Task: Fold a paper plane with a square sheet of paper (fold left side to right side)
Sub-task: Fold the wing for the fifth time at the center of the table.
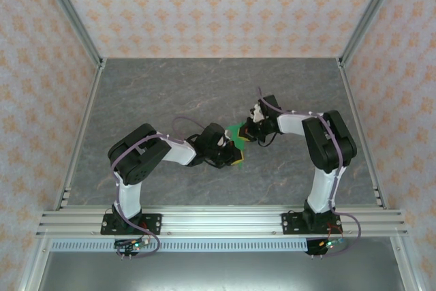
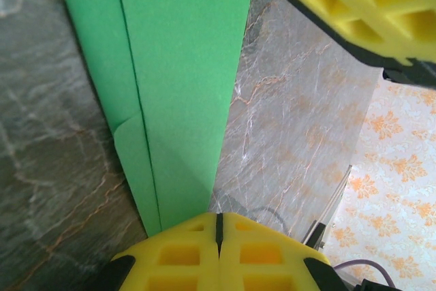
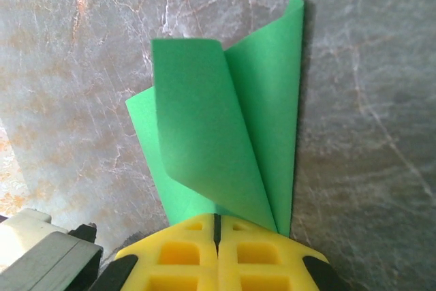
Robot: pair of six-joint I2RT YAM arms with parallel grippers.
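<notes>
step: late fold judged | paper plane (image 1: 236,131) lies on tabletop (image 1: 170,93) centre, left hand (image 2: 219,226) shut at one end, right hand (image 3: 216,226) at the other | next: loose flap (image 3: 191,114) to be pressed flat

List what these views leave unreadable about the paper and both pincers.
- Top external: green paper mostly covered by the left pincer and right pincer; fold shape too small to read.
- Left wrist: paper's far end cut off by the top edge.
- Both wrist views: near end hidden behind shut yellow fingers; pinched or merely pressed down, cannot tell.
</notes>
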